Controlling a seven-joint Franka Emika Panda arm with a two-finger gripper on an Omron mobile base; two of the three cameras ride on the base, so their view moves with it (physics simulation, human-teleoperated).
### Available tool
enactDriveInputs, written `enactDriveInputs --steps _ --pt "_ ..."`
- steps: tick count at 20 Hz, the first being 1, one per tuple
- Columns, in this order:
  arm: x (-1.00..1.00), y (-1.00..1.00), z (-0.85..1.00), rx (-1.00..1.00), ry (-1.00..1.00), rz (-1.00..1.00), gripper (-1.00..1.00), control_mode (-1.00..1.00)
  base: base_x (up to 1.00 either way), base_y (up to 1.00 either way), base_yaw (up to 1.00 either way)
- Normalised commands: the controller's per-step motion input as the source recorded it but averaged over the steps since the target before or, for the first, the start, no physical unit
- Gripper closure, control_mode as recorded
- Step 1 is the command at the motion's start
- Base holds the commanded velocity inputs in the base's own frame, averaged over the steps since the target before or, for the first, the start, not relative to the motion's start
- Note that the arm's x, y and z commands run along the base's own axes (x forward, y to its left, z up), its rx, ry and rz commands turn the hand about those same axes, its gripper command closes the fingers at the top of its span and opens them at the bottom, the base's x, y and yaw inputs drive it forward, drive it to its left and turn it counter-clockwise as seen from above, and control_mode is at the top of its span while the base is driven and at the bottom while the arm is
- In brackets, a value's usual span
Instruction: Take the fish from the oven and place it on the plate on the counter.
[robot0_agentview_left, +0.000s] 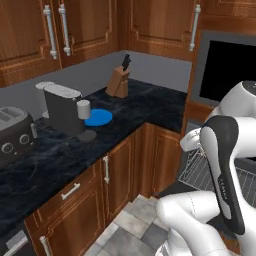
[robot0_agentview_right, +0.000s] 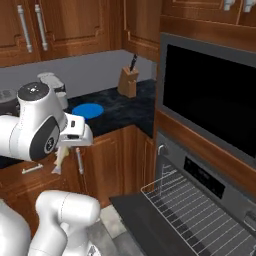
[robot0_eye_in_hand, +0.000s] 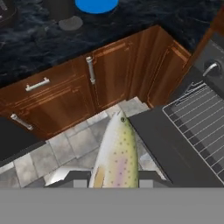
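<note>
The fish (robot0_eye_in_hand: 116, 155) was held clamped in the gripper (robot0_eye_in_hand: 114, 179) above the floor, beside the open oven (robot0_agentview_right: 200, 200).

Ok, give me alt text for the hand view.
A pale speckled fish held in the gripper hangs over the tiled floor, beside the open oven door and its pulled-out wire rack. The blue plate sits on the black counter.

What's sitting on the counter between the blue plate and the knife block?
Nothing: in the left base view, bare black counter runs from the plate to the knife block. The coffee machine stands on the plate's other side.
</note>
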Motion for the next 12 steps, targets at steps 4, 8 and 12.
enactDriveInputs --steps 4,8,12 --pt "0.00 0.00 0.00 0.00 0.00 0.00 1.00 1.00 1.00 0.10 0.05" --pt "0.00 0.00 0.00 0.00 0.00 0.00 1.00 1.00 0.83 0.00 0.00" --pt "0.00 0.00 0.00 0.00 0.00 0.00 1.00 1.00 0.82 0.02 0.01"
